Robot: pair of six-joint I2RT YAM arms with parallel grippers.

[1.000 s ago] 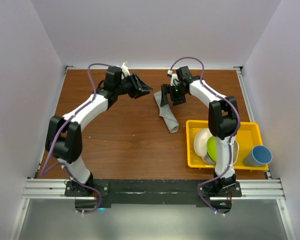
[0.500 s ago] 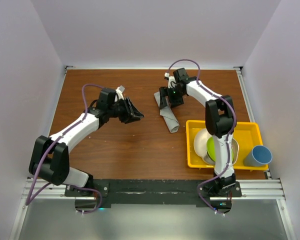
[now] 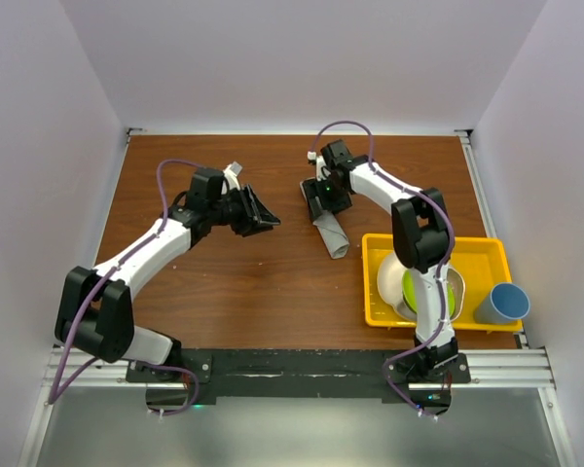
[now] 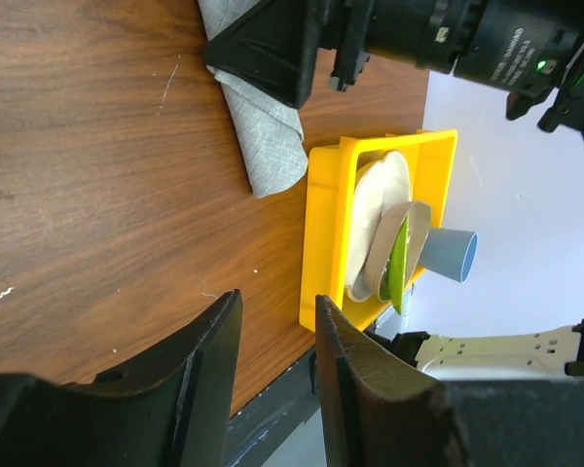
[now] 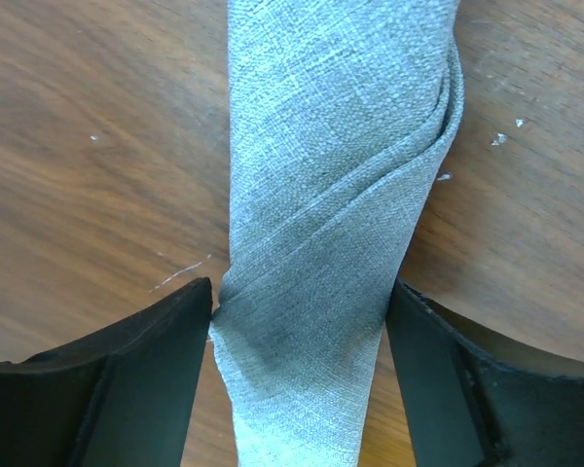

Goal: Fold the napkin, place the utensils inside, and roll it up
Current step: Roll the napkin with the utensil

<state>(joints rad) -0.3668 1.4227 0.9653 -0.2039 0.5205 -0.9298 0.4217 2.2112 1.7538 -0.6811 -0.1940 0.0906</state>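
Note:
The napkin (image 3: 332, 233) lies on the brown table as a narrow grey roll, slanting from the back middle toward the yellow tray. My right gripper (image 3: 318, 197) stands over its far end. In the right wrist view the napkin (image 5: 331, 195) fills the space between the two black fingers (image 5: 127, 389) of my right gripper (image 5: 300, 292), which is open, each tip at a cloth edge. My left gripper (image 3: 266, 219) hovers left of the roll, open with nothing between its fingers (image 4: 277, 302). The left wrist view shows the napkin (image 4: 268, 146) ahead of it. The utensils are hidden.
A yellow tray (image 3: 487, 248) at the right front holds a white bowl (image 3: 391, 277) and a green dish (image 3: 416, 289). A blue cup (image 3: 503, 304) leans in the right end of the tray. White walls close in the table on three sides.
My left arm has swung from the back of the table toward the front left. My right gripper has stayed over the napkin's far end and its jaws have narrowed.

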